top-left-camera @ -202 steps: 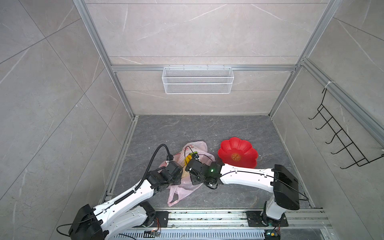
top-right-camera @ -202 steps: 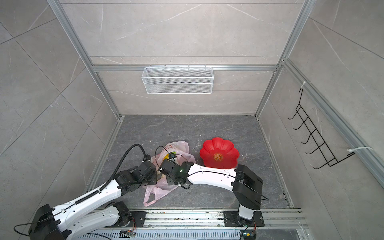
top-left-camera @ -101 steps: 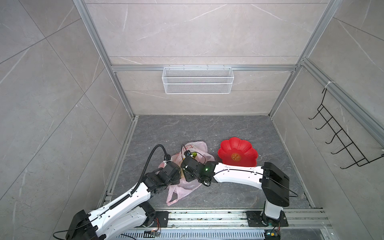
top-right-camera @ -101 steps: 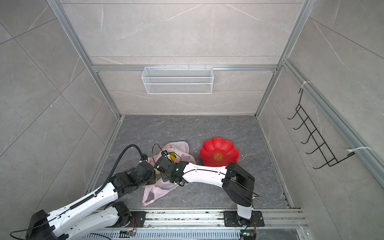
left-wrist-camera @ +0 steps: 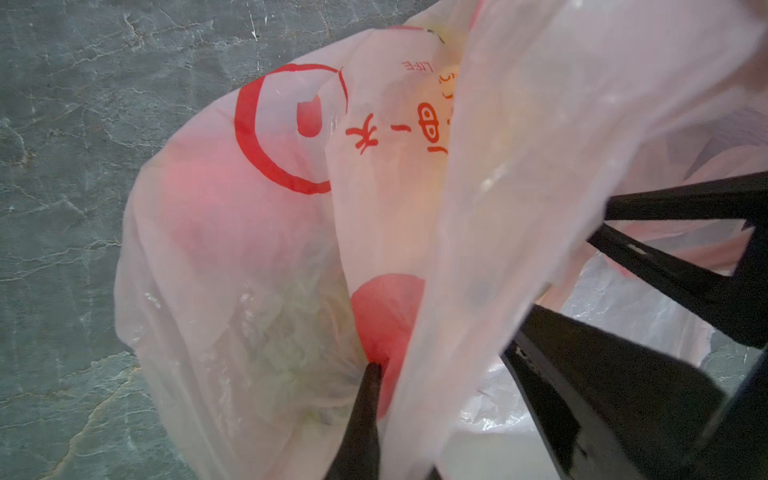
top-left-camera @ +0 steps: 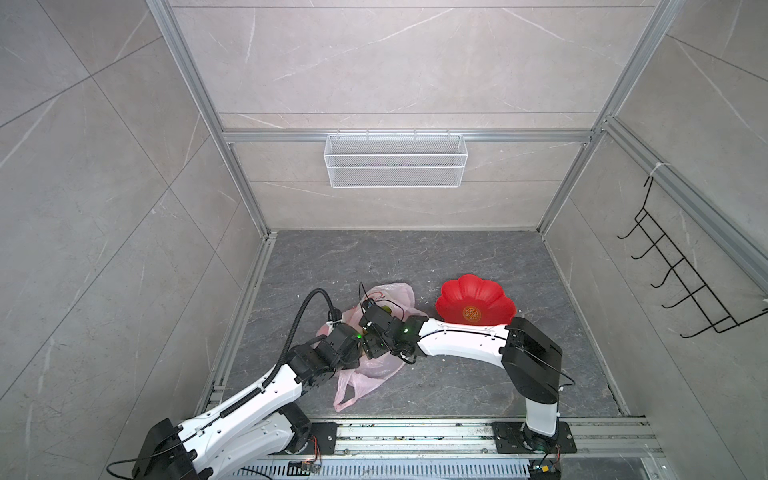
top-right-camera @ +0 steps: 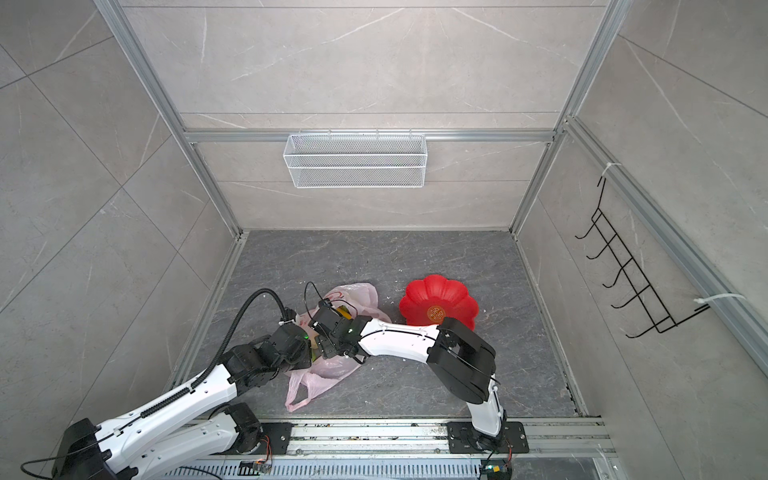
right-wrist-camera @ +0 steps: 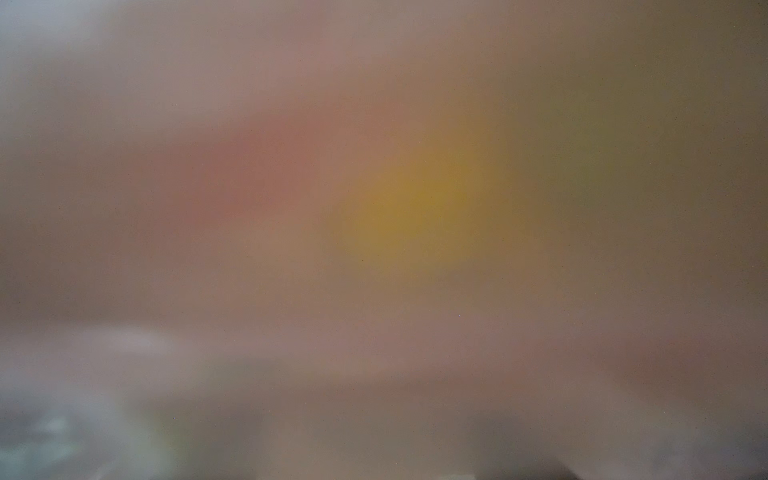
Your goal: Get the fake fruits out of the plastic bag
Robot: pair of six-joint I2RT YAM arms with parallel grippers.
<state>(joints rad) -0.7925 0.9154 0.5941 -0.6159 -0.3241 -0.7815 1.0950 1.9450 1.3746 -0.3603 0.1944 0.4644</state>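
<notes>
Left gripper (top-left-camera: 361, 352) pinches the plastic bag (top-left-camera: 390, 297) tight — right gripper (top-left-camera: 372, 345), among its folds, opening unreadable.

a red flower-shaped dish (top-left-camera: 473, 297) with a gold emblem at its centre sits on the grey marbled floor (top-left-camera: 415, 257). a white wire basket (top-left-camera: 395, 166) hangs on the back wall, a black hook rack (top-left-camera: 684, 260) on the right wall.

plastic bag (top-left-camera: 390, 295) on floor (top-left-camera: 457, 257), fake fruits (top-right-camera: 343, 311) inside, dish (top-left-camera: 473, 299) right of bag
</notes>
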